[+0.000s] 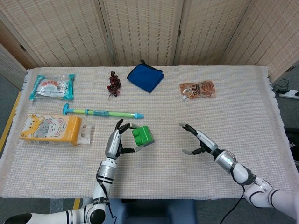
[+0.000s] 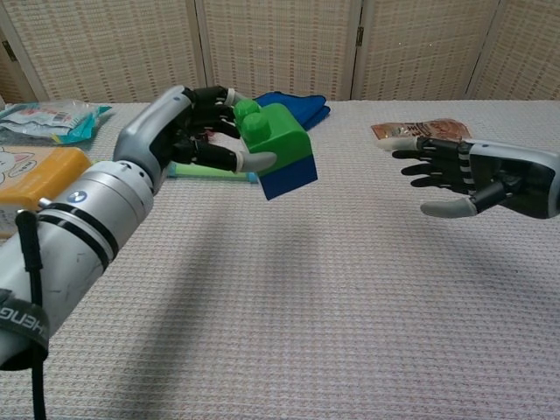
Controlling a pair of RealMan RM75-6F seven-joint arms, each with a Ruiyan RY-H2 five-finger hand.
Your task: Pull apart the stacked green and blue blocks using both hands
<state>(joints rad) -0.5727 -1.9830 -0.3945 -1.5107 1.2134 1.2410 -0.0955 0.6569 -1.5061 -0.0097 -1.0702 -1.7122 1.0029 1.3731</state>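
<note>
The green block (image 2: 276, 142) sits stacked on the blue block (image 2: 289, 178), and the pair hangs tilted well above the table in the chest view. My left hand (image 2: 188, 127) grips the stack from its left side. In the head view the green block (image 1: 143, 135) shows beside my left hand (image 1: 117, 141), with the blue one hidden beneath. My right hand (image 2: 459, 178) floats to the right of the stack, fingers spread and pointing toward it, holding nothing. The head view shows the same right hand (image 1: 198, 141) with a clear gap to the blocks.
A green and blue pump stick (image 1: 103, 112) lies just beyond the left hand. A yellow cat box (image 1: 50, 129), a snack pack (image 1: 51, 86), dark grapes (image 1: 113, 84), a blue cloth (image 1: 145, 77) and an orange pouch (image 1: 198, 89) lie around the woven mat (image 1: 187, 186).
</note>
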